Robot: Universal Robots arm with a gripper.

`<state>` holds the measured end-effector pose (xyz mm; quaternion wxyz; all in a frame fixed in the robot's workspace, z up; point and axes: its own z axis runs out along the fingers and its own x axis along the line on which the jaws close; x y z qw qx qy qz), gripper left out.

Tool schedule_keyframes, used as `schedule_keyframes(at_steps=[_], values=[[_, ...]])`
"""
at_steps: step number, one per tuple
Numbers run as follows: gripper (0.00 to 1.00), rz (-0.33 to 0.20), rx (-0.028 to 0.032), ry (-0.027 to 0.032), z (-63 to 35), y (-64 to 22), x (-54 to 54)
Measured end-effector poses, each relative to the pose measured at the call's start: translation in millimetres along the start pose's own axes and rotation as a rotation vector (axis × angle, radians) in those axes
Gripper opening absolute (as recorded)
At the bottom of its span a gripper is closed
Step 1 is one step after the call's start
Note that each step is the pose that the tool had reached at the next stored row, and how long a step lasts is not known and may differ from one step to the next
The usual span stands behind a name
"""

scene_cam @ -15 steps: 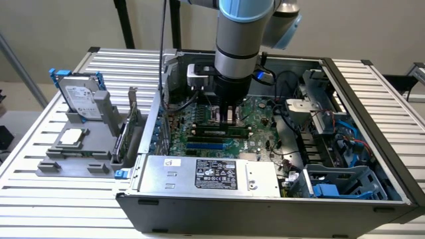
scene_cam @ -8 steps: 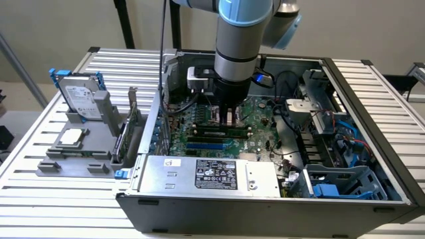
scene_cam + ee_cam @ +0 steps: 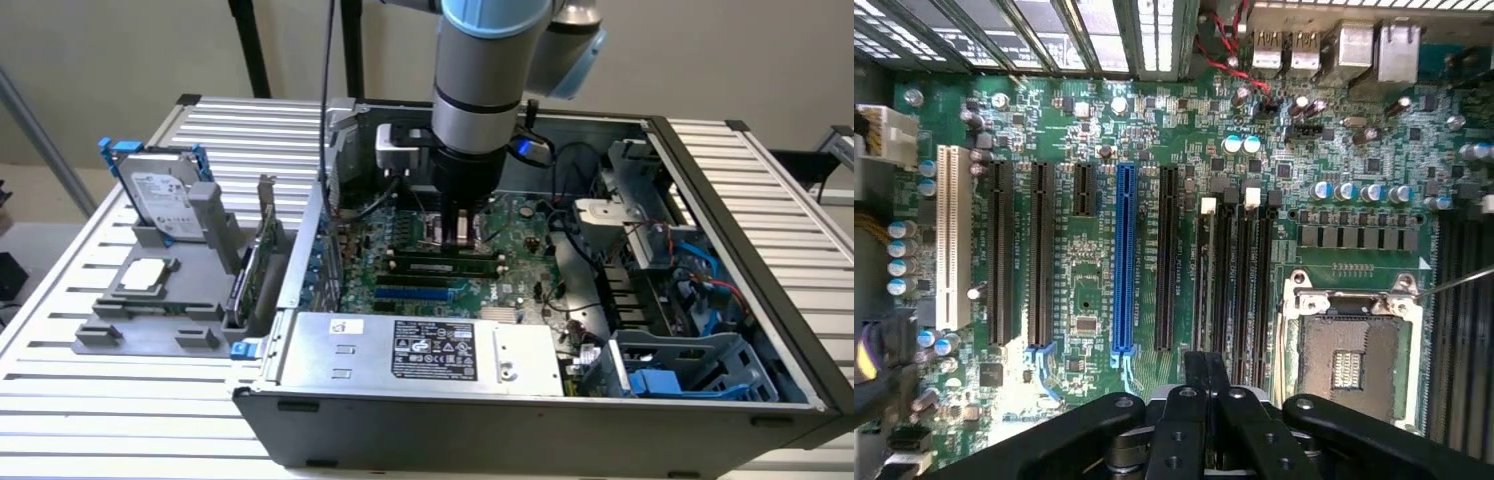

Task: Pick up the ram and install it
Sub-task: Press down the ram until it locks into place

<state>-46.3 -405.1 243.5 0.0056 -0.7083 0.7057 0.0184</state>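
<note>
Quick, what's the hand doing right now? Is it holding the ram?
Hand: closed, with nothing seen between its fingers. The ram sits in a motherboard slot just beneath it.

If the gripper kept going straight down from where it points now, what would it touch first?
Most likely the ram, lying green along its slot on the motherboard. The gripper points down just above it in the exterior view, and in the wrist view its fingers sit over the narrow black memory slots. Exact depth is unclear.

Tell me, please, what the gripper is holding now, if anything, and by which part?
It cannot be told. The gripper is low over the motherboard, close above the ram, but any contact between them is hidden.
</note>
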Motion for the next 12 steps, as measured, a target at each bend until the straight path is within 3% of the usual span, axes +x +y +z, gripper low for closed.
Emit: schedule_keyframes(at_steps=[3, 12], values=[[0.11, 0.0, -0.0055, 0.0, -9.5, -0.2, -0.3], [0.11, 0.0, -0.0066, -0.0011, -9.7, -0.3, -0.3]])
